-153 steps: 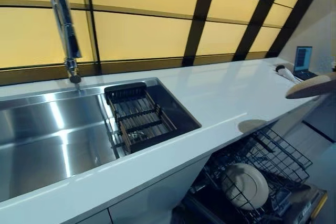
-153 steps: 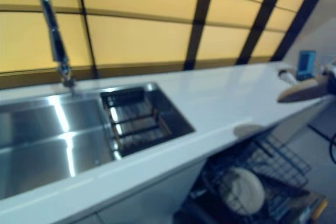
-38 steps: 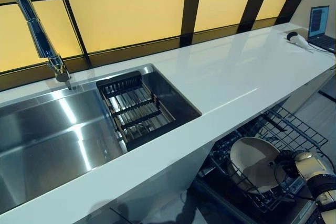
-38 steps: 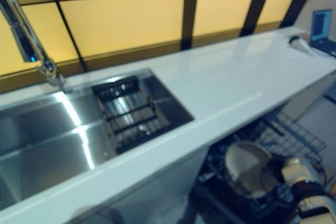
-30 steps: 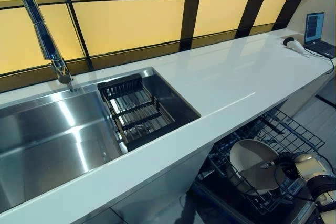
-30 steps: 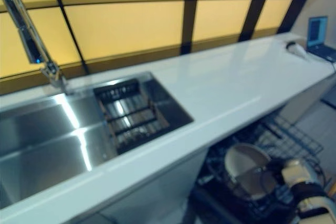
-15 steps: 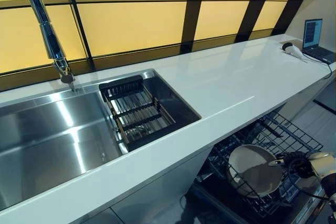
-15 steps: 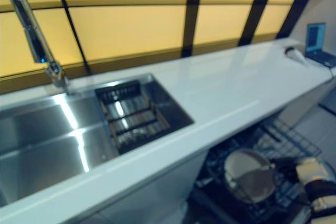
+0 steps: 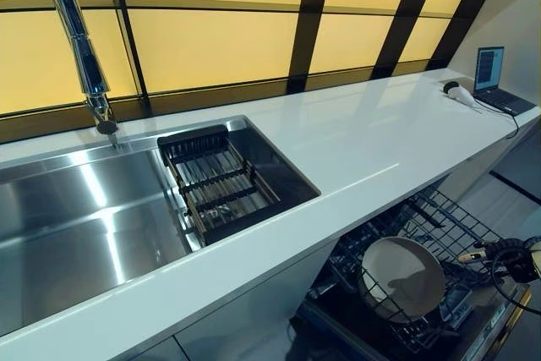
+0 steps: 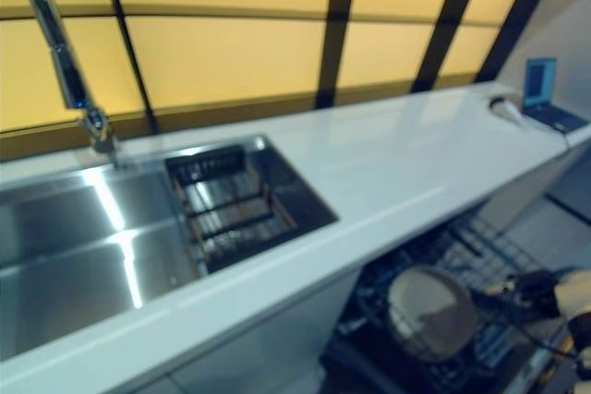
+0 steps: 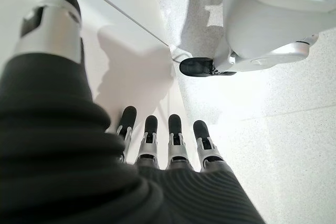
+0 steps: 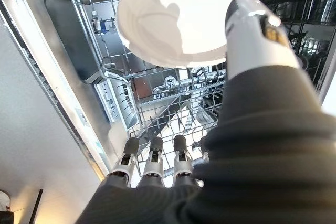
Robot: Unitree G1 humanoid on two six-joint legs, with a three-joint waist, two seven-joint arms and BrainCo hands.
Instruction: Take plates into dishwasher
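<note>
**Inspector:** Firstly, the eye views. Where is the plate?

**Assistant:** One cream plate (image 9: 402, 278) stands tilted on edge in the dishwasher rack (image 9: 452, 230), which is pulled out below the white countertop (image 9: 355, 141). The right hand (image 9: 517, 261) sits just beside the plate's rim, apart from it, over the rack wires. On the counter well beyond the hand lie a laptop (image 9: 494, 82) and a small white device (image 9: 456, 93). Far to the other side of the hand are the steel sink (image 9: 93, 226), its dark drainer basket (image 9: 221, 185) and the tap (image 9: 78, 48).

**Inspector:** Left wrist view?

**Assistant:** The left hand (image 11: 163, 140) hangs with fingers (image 11: 175, 129) straight and relaxed, gripping nothing. Pale floor and a large white machine part lie past the fingertips.

**Inspector:** Right wrist view?

**Assistant:** The right hand's fingers (image 12: 153, 156) are extended and spread, the thumb (image 12: 252, 35) held apart; nothing is grasped. The plate appears just past the thumb, seated among the rack's wires, clear of the fingers. The dishwasher's metal door edge (image 12: 47, 82) runs alongside the fingers.
</note>
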